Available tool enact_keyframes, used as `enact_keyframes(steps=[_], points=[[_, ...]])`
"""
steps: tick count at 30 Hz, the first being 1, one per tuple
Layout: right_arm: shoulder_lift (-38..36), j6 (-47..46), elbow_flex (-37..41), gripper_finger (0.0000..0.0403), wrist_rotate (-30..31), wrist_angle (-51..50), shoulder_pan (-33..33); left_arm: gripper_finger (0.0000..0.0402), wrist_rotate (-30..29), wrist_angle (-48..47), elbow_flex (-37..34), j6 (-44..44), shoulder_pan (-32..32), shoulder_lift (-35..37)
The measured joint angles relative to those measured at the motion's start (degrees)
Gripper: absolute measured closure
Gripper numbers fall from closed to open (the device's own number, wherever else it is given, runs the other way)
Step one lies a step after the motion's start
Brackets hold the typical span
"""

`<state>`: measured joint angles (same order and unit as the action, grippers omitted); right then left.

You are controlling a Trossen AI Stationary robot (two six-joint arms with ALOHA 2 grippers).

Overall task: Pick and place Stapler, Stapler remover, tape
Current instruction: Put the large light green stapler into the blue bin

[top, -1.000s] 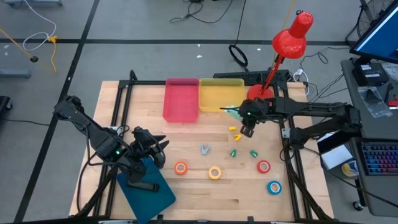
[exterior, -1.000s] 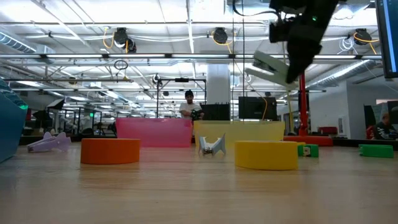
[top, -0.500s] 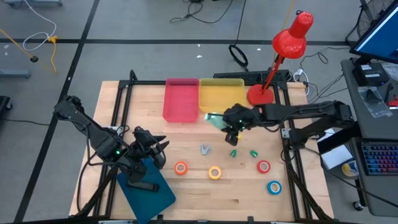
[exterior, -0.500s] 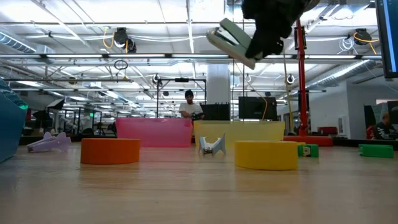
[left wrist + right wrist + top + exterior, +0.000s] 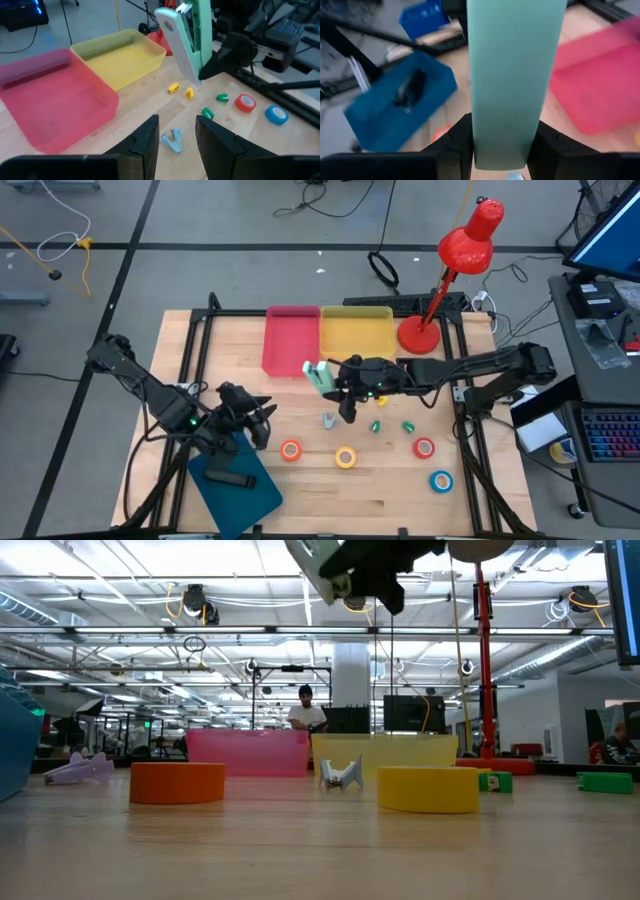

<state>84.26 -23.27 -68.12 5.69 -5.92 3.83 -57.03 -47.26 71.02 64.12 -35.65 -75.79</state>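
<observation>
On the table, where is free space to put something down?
Bare wood lies between the red bin and the left gripper, and along the front edge below the orange tape. Crowded: around the right gripper holding the stapler.

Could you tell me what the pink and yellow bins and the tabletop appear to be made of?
Pink bin and yellow bin: probably plastic, since the smooth walls look slightly see-through. Tabletop: seemingly wood, pale with visible plank lines, matte finish.

You are looking at a robotics lab: framed wooden tabletop [image 5: 300, 485], cables trailing over grey floor [image 5: 200, 220], ceiling pipework [image 5: 150, 630], monitors [image 5: 610, 230] alongside.
</observation>
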Motion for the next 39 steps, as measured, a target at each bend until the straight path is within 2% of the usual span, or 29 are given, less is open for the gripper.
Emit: enact_keyframes(steps=[11,22,27,30,34,39], points=[[3.82,-2.59,0.0,0.0283,-3.07,17.5,0.32,0.0275,1.3,9.05,0.0,-1.27,4.0,0.0],[3.81,-3.1,0.04,0.0283,-5.99,21.8,0.31,0.0275,2.03,10.74,0.0,-4.19,7.49,0.0],[3.82,-2.43,0.04,0.0283,-7.22,20.23,0.31,0.0275,3.52,11.0,0.0,-5.16,9.27,0.0],[3.82,-0.34,0.04,0.0283,-3.4,17.64,0.33,0.0275,6.1,11.39,0.0,-5.33,9.95,0.0],[3.82,3.71,0.04,0.0283,4.22,13.38,0.29,0.0275,6.05,13.93,0.0,-6.19,9.92,0.0],[3.82,10.0,0.04,0.0283,11.89,9.39,0.31,0.0275,5.78,19.52,0.0,-12.03,9.92,0.0]])
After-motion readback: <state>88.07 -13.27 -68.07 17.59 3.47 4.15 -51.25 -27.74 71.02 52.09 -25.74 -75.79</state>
